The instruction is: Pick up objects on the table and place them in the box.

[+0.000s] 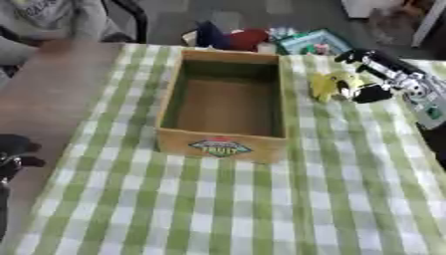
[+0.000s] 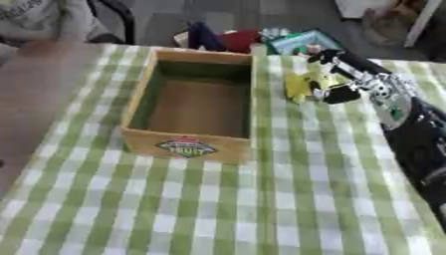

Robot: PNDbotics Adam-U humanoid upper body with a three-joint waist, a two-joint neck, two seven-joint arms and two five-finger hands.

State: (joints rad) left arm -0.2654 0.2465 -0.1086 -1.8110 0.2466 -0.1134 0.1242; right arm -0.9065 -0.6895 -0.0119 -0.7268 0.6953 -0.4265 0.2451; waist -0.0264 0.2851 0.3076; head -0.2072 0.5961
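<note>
A wooden box [image 1: 220, 142] with a fruit label on its front stands in the middle of the green checked tablecloth; its inside looks bare. To its right a small yellow object [image 1: 327, 84] sits on the cloth, level with the box's far half. My right hand [image 1: 368, 88] reaches in from the right and its dark fingers are spread open at the yellow object. My left hand [image 1: 12, 152] shows as a dark shape at the left edge, low and idle; how it is posed is unclear.
Beyond the table's far edge lie red, blue and teal items [image 1: 261, 40]. A person's sleeve [image 1: 26, 45] rests on the bare brown tabletop [image 1: 44, 99] at far left. The cloth [image 1: 226, 209] spreads toward me.
</note>
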